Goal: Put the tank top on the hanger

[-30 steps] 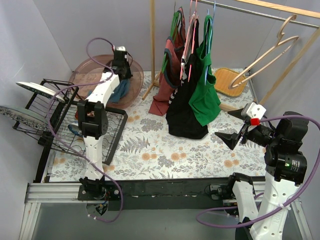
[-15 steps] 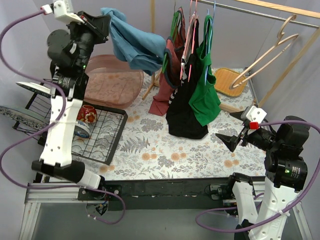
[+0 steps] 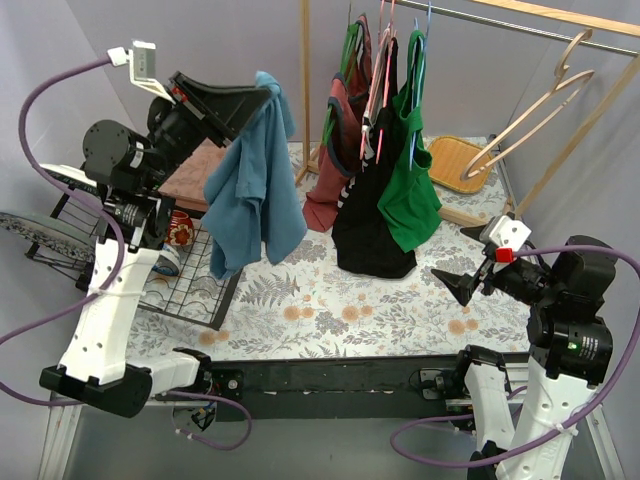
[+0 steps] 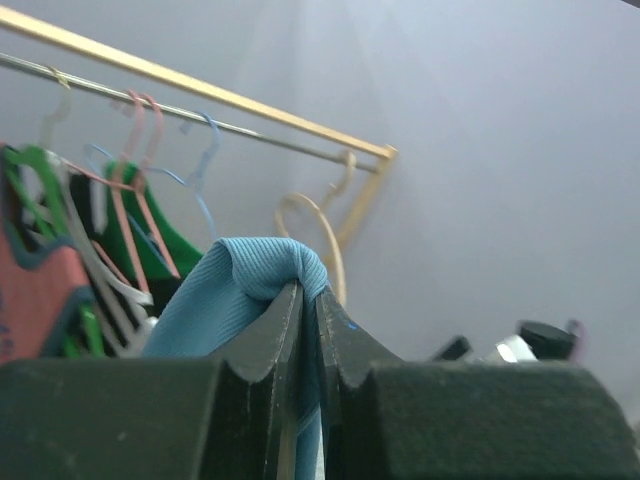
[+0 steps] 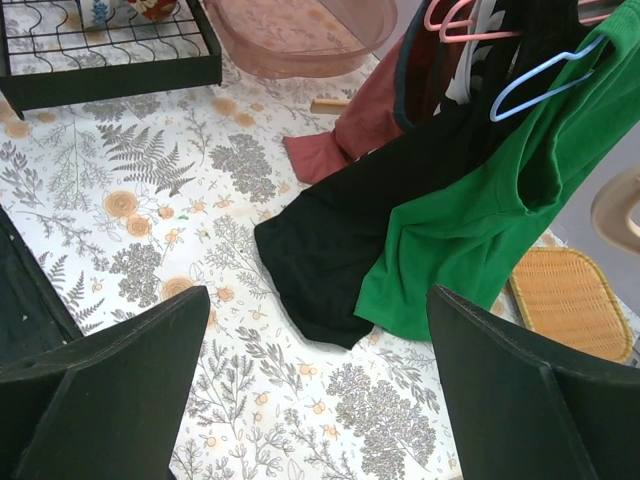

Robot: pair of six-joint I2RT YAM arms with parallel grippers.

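The teal-blue tank top [image 3: 250, 190] hangs from my left gripper [image 3: 268, 92], which is shut on its top edge and holds it high over the table's left side. In the left wrist view the fabric [image 4: 240, 290] bulges out above the closed jaws. The pale wooden hanger [image 3: 530, 115] hangs on the rail at the far right; it also shows in the left wrist view [image 4: 315, 230]. My right gripper [image 3: 472, 262] is open and empty, low at the right, apart from both.
A rail [image 3: 520, 25] holds a dark red [image 3: 335, 160], a black [image 3: 372, 210] and a green top [image 3: 412, 180] on thin hangers. A pink basin [image 3: 195, 160] and a black wire rack [image 3: 200, 285] with crockery stand at the left. A wicker tray [image 3: 455, 160] lies at the back right.
My left arm lifted the tank top out of the pink basin, swung it high, then moved it toward the near side; the cloth now hangs straight down. The right arm barely moved.
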